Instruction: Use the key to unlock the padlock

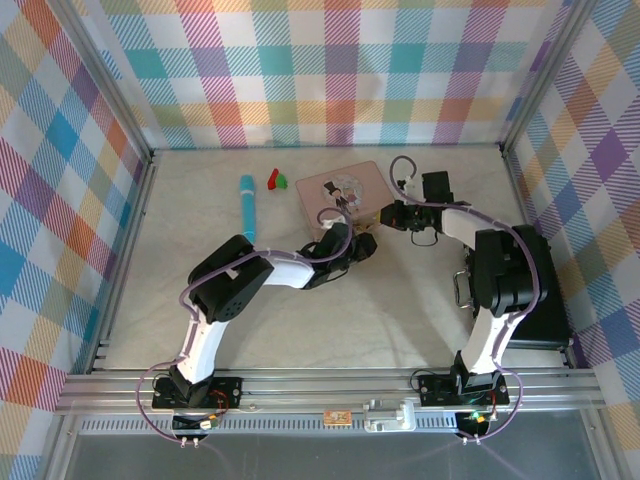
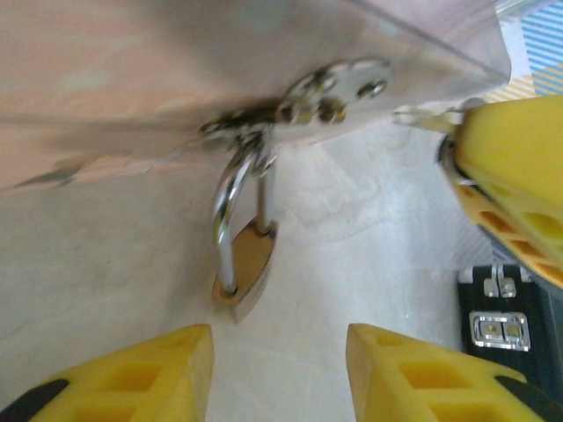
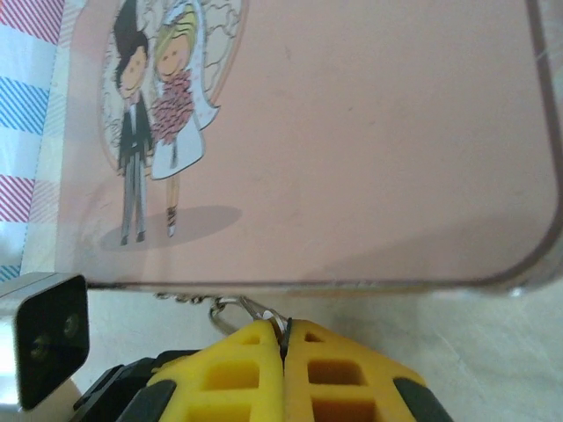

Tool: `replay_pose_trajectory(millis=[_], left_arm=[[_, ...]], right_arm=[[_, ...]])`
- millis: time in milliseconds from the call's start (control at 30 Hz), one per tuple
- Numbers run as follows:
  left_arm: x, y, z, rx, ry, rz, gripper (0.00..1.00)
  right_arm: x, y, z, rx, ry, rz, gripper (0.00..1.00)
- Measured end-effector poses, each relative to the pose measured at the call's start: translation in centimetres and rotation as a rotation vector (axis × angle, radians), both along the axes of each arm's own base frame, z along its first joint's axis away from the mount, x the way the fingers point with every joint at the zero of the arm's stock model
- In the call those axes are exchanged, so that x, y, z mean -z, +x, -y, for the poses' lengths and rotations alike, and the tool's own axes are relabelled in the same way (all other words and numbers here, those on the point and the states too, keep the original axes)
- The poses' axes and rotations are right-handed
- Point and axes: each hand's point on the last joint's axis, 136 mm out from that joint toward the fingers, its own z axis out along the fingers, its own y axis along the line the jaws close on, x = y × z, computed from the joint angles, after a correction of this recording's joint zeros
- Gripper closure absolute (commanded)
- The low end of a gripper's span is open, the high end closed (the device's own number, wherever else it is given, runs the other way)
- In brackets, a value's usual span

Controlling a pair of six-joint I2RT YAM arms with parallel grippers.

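Note:
The small brass padlock (image 2: 248,268) hangs by its silver shackle (image 2: 225,215) from the hasp (image 2: 339,88) on the side of the pink box (image 1: 340,188); its body rests on the table. My left gripper (image 2: 280,356) is just in front of the padlock, open, with nothing between its yellow fingers (image 2: 158,374). My right gripper (image 3: 283,332) is shut on the key (image 3: 282,327), a thin metal sliver with a wire ring (image 3: 227,309) beside it. It is close to the box's near side. In the left wrist view the key's tip (image 2: 424,115) pokes from the right gripper's yellow finger (image 2: 515,163), right of the hasp.
A turquoise pen (image 1: 247,206) and small red and green pieces (image 1: 277,180) lie left of the box. A black case (image 1: 545,305) sits at the right by the right arm. Checkered walls enclose the table on three sides.

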Motion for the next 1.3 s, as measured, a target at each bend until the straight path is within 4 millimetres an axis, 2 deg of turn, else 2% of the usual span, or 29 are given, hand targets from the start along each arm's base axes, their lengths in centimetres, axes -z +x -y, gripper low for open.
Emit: replay_pose_trajectory(millis=[100,200,433,500,733,867,1000,1100,1200,1300], left_arm=[[-0.4,-1.0,-1.7,-0.016,-0.011,-0.03,0.49],[-2.1,-1.4,-3.0,-0.029,-0.044,-0.033,0.48],[-10.4,-0.6,-4.1,-0.041,-0.214,0.073,0.43],[-12.0,-0.4,-4.0,-0.035,-0.258,0.103,0.43],[-14.1,0.0,-3.1,-0.012,-0.337,0.149,0.45],[-14.3,0.2,-2.6,-0.006,-0.371,0.155,0.46],[-14.1,0.3,-2.3,-0.001,-0.381,0.154,0.52],[-14.6,0.2,-2.2,0.0,-0.397,0.163,0.62],[-14.8,0.3,-2.2,0.0,-0.405,0.17,0.74],[-15.0,0.3,-2.2,-0.003,-0.412,0.174,0.93]], right_arm=[[-1.3,-1.3,0.1,-0.006,0.008,0.011,1.0],[-2.7,-2.3,0.0,-0.005,0.031,0.021,1.0],[-5.7,-4.8,-0.7,0.028,0.142,-0.001,1.0],[-6.5,-5.5,-1.0,0.04,0.181,0.002,1.0],[-8.4,-7.5,-2.5,0.071,0.321,0.001,1.0],[-8.9,-7.7,-3.4,0.081,0.38,-0.013,1.0],[-9.4,-7.7,-3.9,0.092,0.431,-0.014,1.0],[-9.7,-7.5,-4.0,0.105,0.463,-0.014,1.0],[-9.7,-7.3,-4.1,0.119,0.48,-0.017,1.0],[-9.6,-7.1,-4.0,0.136,0.49,-0.022,1.0]])
